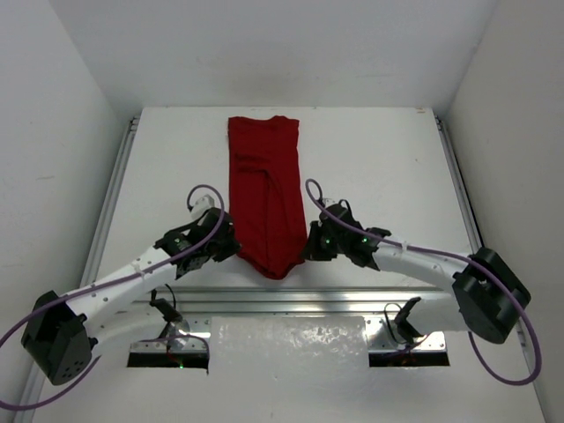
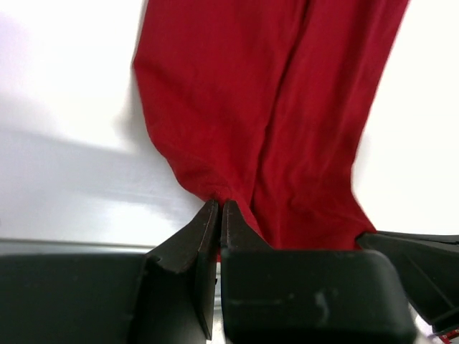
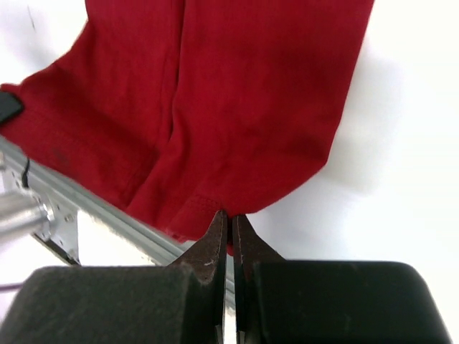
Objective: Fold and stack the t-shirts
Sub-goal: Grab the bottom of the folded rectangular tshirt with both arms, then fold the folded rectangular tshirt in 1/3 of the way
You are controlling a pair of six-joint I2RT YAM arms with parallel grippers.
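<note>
A dark red t-shirt [image 1: 266, 194] lies folded into a long narrow strip down the middle of the white table, its near end sagging toward the table's front edge. My left gripper [image 1: 231, 249] is shut on the near left edge of the t-shirt [image 2: 287, 115], fabric pinched between its fingertips [image 2: 209, 215]. On the other side my right gripper [image 1: 310, 248] is shut on the near right hem of the t-shirt [image 3: 237, 93], with cloth showing between its fingertips [image 3: 218, 228]. Both grippers face inward at the strip's near end.
A metal rail [image 1: 291, 298] runs along the table's front edge just below the shirt's near end, also seen as a rail [image 3: 93, 208] under the hem. White walls close in the table on the left, right and back. Purple cables loop over both arms.
</note>
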